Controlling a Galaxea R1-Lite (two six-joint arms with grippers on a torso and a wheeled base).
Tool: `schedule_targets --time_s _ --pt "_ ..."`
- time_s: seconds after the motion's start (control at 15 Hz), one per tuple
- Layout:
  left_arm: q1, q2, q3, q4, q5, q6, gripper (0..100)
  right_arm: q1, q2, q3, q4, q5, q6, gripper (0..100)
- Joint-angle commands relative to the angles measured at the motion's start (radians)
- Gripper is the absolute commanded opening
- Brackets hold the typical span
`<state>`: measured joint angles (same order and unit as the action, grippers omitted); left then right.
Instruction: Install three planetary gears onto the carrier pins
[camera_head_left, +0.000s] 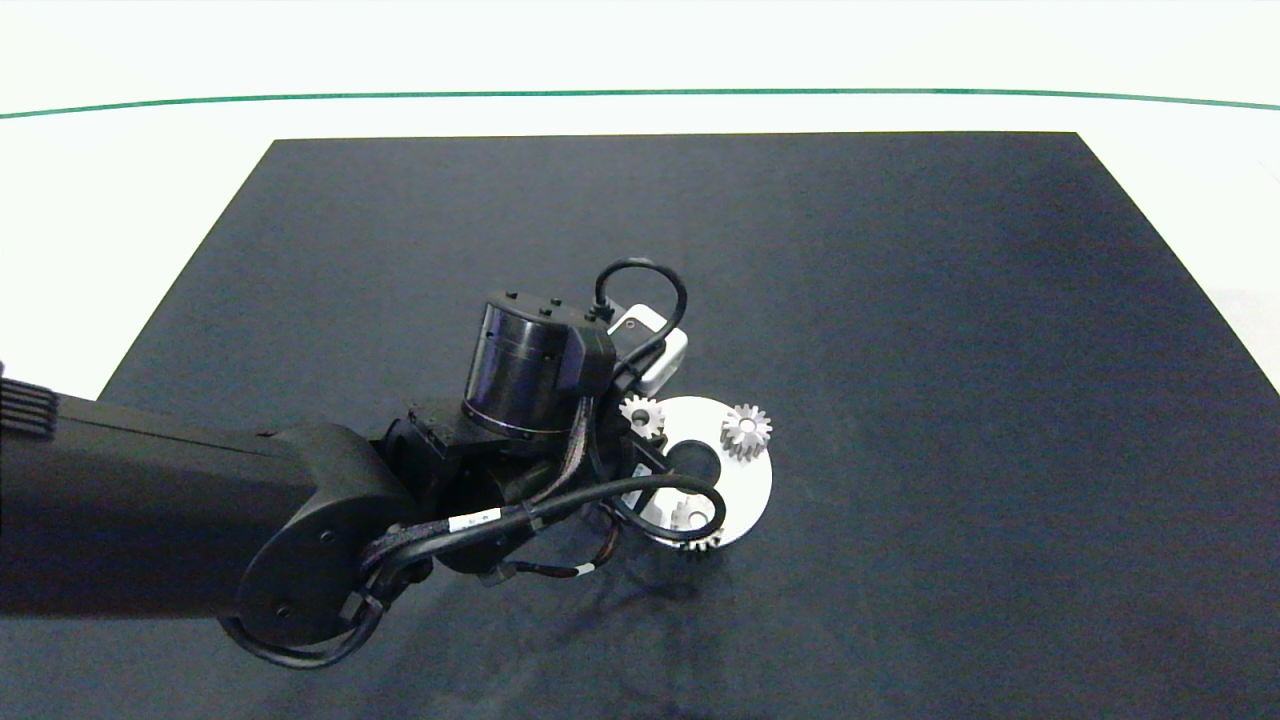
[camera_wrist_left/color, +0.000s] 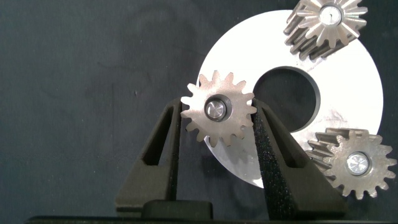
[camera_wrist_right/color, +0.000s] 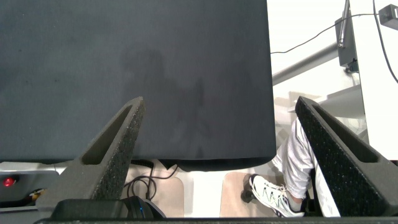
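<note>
**Two gears seated on the carrier, left hand closed on the third**

Nearest the head camera, the left arm (camera_head_left: 200, 530) comes in from 9 o'clock over the dark mat (camera_head_left: 900, 300) covering the worktop. Its left hand (camera_wrist_left/color: 217, 134) hangs above the white disc (camera_head_left: 745, 485), its two fingers (camera_wrist_left/color: 273, 155) pressed against opposite flanks of one of the planetary gears (camera_wrist_left/color: 218, 116). That gear sits raised on its pin at the disc's rim on the arm's side, a pin end showing in its bore; in the head view it shows at 10 o'clock on the disc, just beside the wrist housing.

The carrier pins (camera_wrist_left/color: 215, 108) are each capped by a gear. A second gear (camera_head_left: 642, 414) stands at 6 o'clock on the disc, partly under a cable, and a third (camera_head_left: 746, 430) at 2 o'clock. All three ring the large centre hole (camera_head_left: 693, 462).

The mat is plain, matte and near black. Beyond its far edge lies pale floor crossed by a thin green line (camera_head_left: 640, 94).

The right hand (camera_wrist_right/color: 217, 155) is outside the head view, spread wide and holding nothing. It is over the mat's edge, where a person's leg (camera_wrist_right/color: 298, 155) and white shoe (camera_wrist_right/color: 273, 193) show beside loose cables on the floor.
</note>
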<state>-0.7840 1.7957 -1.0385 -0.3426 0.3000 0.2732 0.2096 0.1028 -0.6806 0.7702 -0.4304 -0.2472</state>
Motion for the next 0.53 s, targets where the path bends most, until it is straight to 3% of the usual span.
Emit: schedule_targets --time_s 0.07,0.53 --pt "0.0 -0.001 0.002 -0.003 0.001 0.001 100 0.001 0.002 -0.002 0.004 -0.002 -0.001 100" --pt "0.002 -0.101 0.011 0.045 0.001 0.0 100 -0.001 0.003 -0.014 0.003 -0.002 -0.003 100"
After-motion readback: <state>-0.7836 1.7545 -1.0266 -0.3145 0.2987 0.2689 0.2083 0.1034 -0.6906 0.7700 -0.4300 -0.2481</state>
